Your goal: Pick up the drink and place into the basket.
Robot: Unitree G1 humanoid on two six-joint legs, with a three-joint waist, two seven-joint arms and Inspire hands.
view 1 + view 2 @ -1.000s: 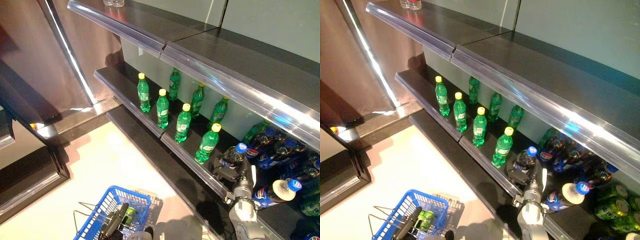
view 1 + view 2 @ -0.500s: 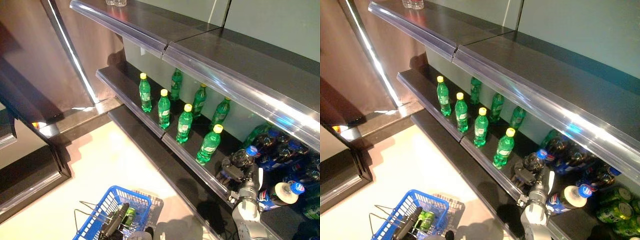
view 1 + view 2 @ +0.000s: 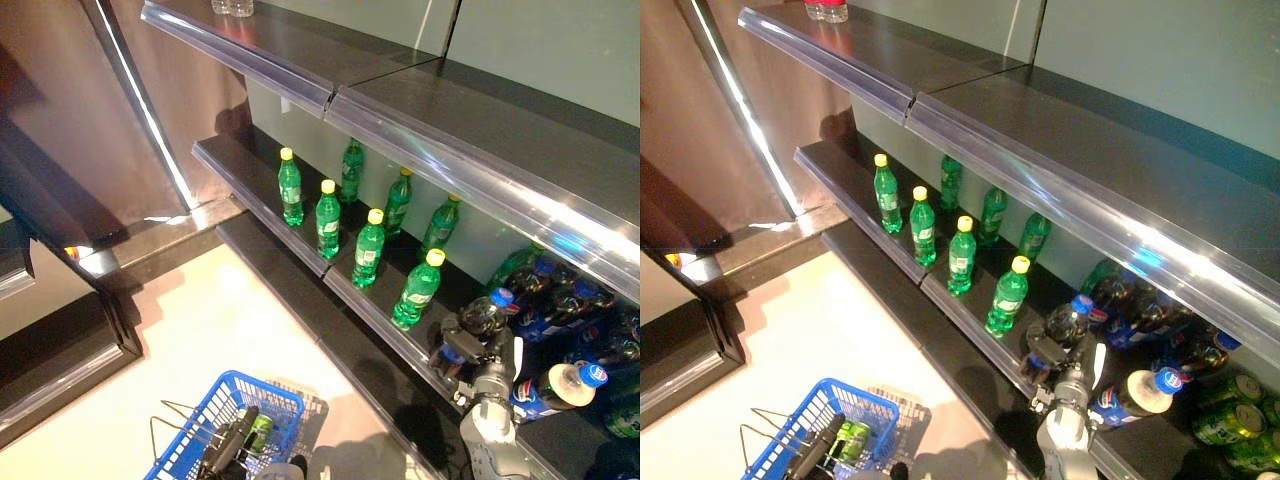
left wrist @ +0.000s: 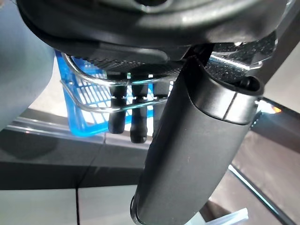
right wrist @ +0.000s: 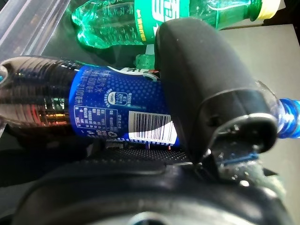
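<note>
My right hand [image 3: 452,352] is shut on a dark cola bottle [image 3: 482,314] with a blue cap and blue label, at the front edge of the lower shelf [image 3: 380,310]. The right wrist view shows the thumb [image 5: 201,84] curled over the cola bottle [image 5: 112,108], which lies across the palm. My left hand [image 3: 229,443] shows at the bottom, shut on the wire handles [image 4: 93,105] of the blue basket [image 3: 195,425]. A green drink [image 3: 260,431] lies inside the basket.
Several green bottles with yellow caps [image 3: 368,246] stand along the shelf to the left of my right hand. More cola bottles [image 3: 560,300] crowd the shelf's right end; they stand upright. A clear rail [image 3: 400,335] runs along the shelf's front.
My right hand has closed round the cola bottle and shifted it slightly away from the shelf's front rail. The left hand and basket have stayed put.
</note>
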